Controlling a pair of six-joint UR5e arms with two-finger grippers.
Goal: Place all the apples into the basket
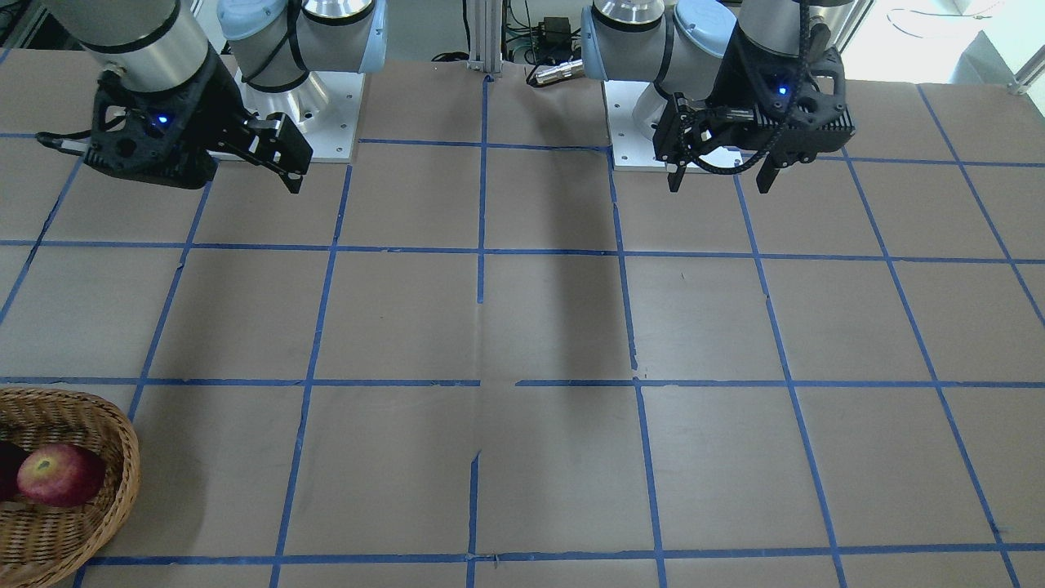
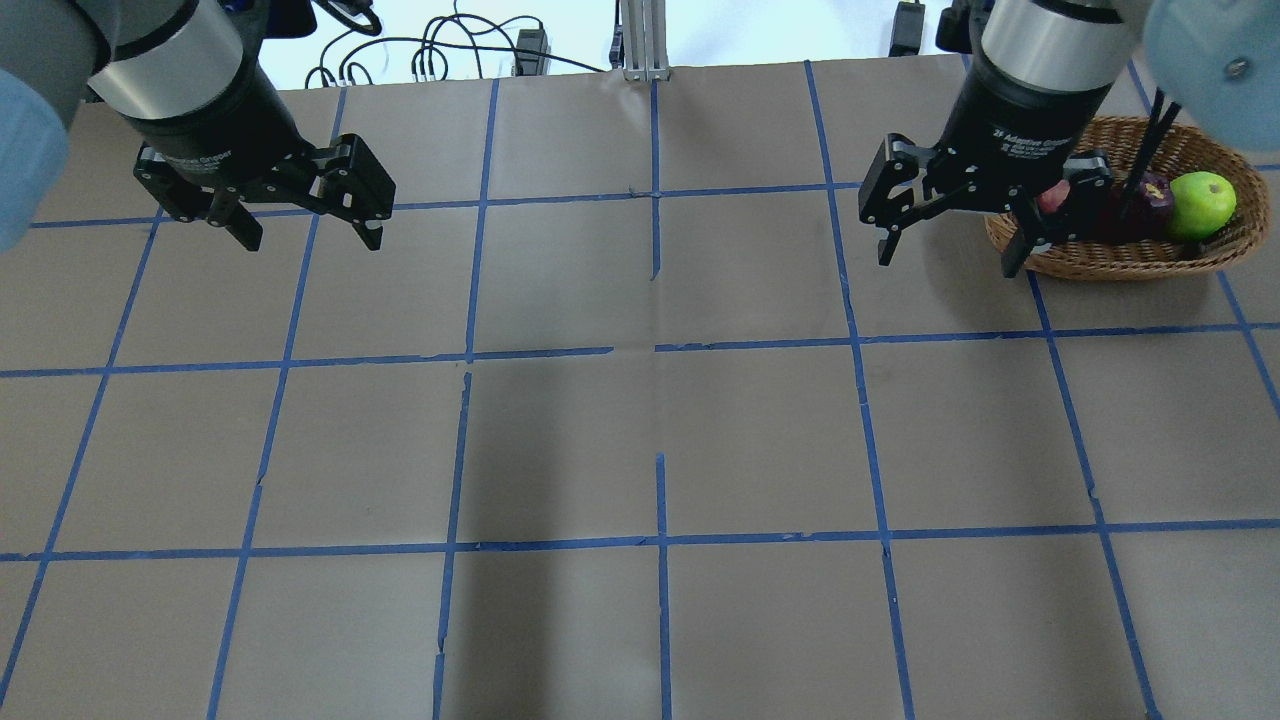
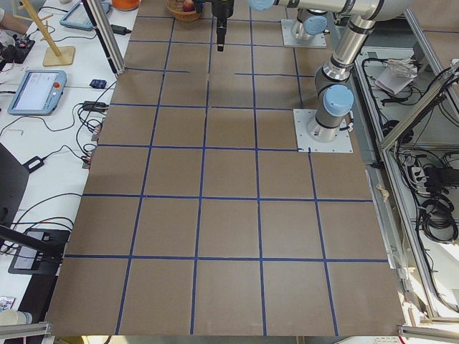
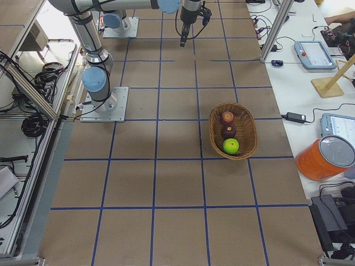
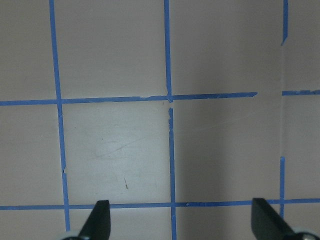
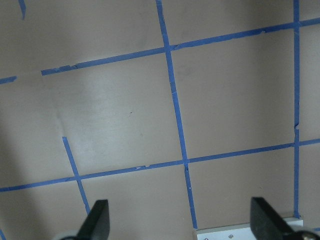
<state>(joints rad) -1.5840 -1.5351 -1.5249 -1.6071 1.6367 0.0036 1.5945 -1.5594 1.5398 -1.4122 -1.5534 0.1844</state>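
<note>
Already all three apples sit in the wicker basket (image 2: 1130,262): red apple (image 4: 227,117), maroon apple (image 4: 228,132) and green apple (image 2: 1203,203) in a row. Left gripper (image 2: 311,240) and right gripper (image 2: 947,262) hang over the blue-taped table (image 2: 640,450), jaws spread, holding nothing. The print on the right gripper's body reads "Adaptive Gripper".

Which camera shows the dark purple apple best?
Exterior right: the purple apple sits whole in the basket, between the red apple and the green apple. Overhead, the right pincer partly hides it; front-facing shows a sliver; the other views show nothing clear.

Bright even light, soft shadows, sharp focus.
</note>
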